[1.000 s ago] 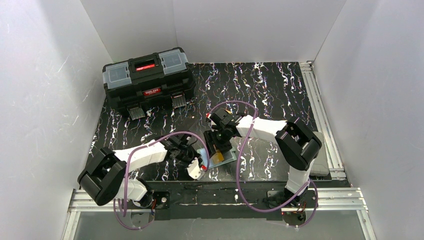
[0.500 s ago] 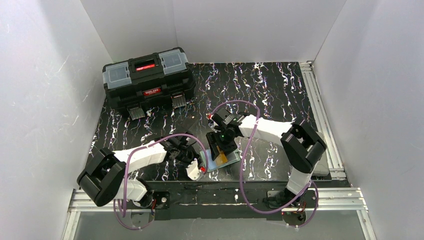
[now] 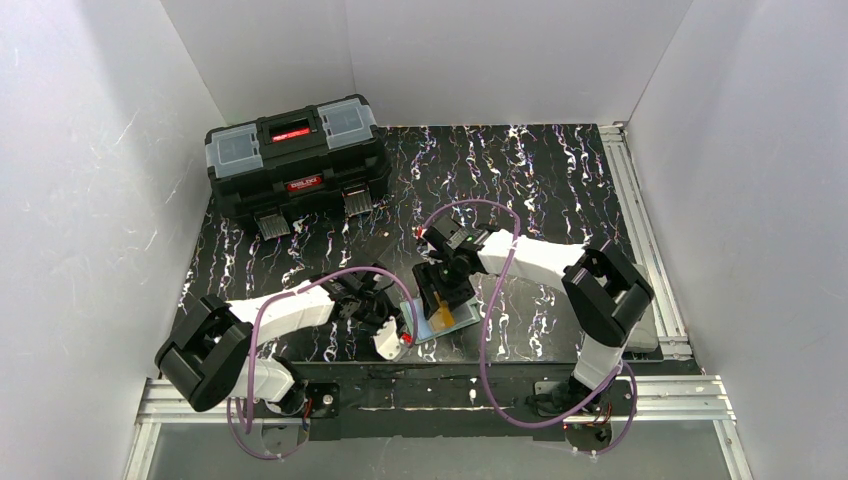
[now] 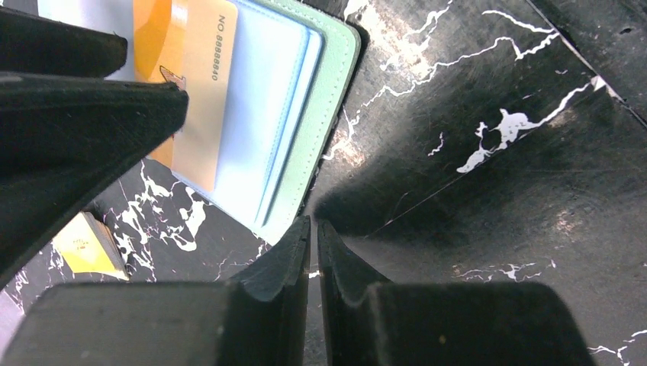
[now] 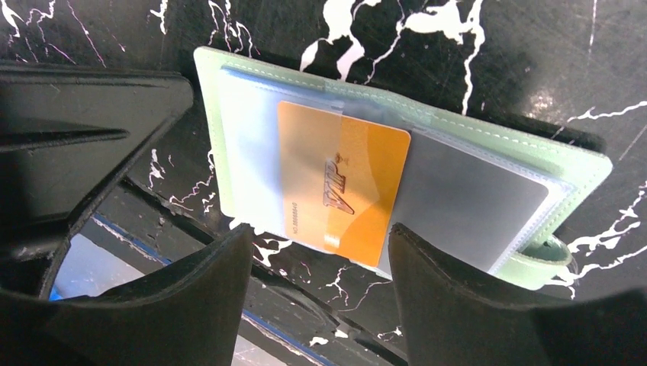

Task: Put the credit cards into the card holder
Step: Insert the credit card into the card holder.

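The card holder (image 5: 587, 164) lies open on the black marbled table, mint-green rim around pale clear sleeves. The orange card (image 5: 339, 183) lies across its middle, its upper part tucked under a sleeve and its lower edge sticking out. A pale grey panel (image 5: 473, 191) fills the right sleeve; I cannot tell if it is the white card. My right gripper (image 5: 319, 232) is open, its tips either side of the orange card's lower edge. My left gripper (image 4: 313, 227) is shut and empty, its tips at the holder's edge (image 4: 320, 130). In the top view the holder (image 3: 460, 318) is by the front edge.
A big black toolbox (image 3: 295, 165) stands at the back left. The table's front edge with a blue strip (image 5: 290, 324) runs just below the holder. A small yellow piece (image 4: 85, 245) lies on the table near the right gripper's fingers (image 4: 84, 130).
The right arm's elbow has shifted slightly to the right and its gripper has edged a little toward the front edge over the holder. The left arm has barely moved.
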`<state>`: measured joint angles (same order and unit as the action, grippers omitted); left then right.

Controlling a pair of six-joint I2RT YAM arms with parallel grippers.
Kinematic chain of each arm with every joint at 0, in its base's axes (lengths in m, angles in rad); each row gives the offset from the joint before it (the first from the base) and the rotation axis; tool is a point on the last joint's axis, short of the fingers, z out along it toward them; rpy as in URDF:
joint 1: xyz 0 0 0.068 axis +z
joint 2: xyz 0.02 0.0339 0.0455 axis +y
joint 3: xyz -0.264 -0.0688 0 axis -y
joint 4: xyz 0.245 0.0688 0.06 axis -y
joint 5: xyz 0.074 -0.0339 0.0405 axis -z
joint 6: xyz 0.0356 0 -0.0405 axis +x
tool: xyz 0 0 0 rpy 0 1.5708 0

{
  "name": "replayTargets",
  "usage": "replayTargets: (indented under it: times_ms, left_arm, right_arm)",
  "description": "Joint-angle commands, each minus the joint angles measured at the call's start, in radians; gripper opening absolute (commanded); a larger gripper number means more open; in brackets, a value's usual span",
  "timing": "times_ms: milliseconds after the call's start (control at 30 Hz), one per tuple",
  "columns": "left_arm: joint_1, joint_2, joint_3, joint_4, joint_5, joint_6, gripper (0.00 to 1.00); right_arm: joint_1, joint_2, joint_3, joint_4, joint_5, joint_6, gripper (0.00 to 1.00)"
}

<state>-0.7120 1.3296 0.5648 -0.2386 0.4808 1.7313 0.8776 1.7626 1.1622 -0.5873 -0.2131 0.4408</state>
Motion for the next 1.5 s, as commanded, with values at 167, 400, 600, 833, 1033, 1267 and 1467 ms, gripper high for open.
replayTargets:
  times_ms: [167,400,600,833,1033,1267,1467]
  left_arm:
    - [-0.019,-0.026,-0.023,-0.003,0.029,-0.02,0.08]
    - [-0.023,-0.03,-0.026,-0.002,0.025,-0.023,0.08]
    - [-0.021,-0.024,-0.02,-0.002,0.019,-0.026,0.08]
    - [-0.022,-0.02,-0.02,0.005,0.024,-0.029,0.08]
    - [-0.022,-0.018,-0.02,0.009,0.02,-0.029,0.08]
    - [-0.021,-0.057,-0.006,-0.023,-0.017,-0.072,0.07]
    - [-0.022,-0.132,-0.005,-0.057,-0.055,-0.15,0.07]
  right_arm:
    - [0.006,0.029,-0.014,0.061,-0.028,0.002,0.72]
    - [0.033,0.044,-0.006,0.089,-0.058,0.028,0.71]
    - [0.038,0.047,-0.003,0.108,-0.1,0.027,0.7]
    - [0.048,0.053,0.003,0.118,-0.127,0.015,0.69]
    - [0.046,0.05,-0.003,0.144,-0.166,0.008,0.68]
    - [-0.025,-0.058,-0.037,0.105,-0.117,-0.001,0.69]
    - [-0.142,-0.173,-0.039,0.045,-0.076,-0.023,0.71]
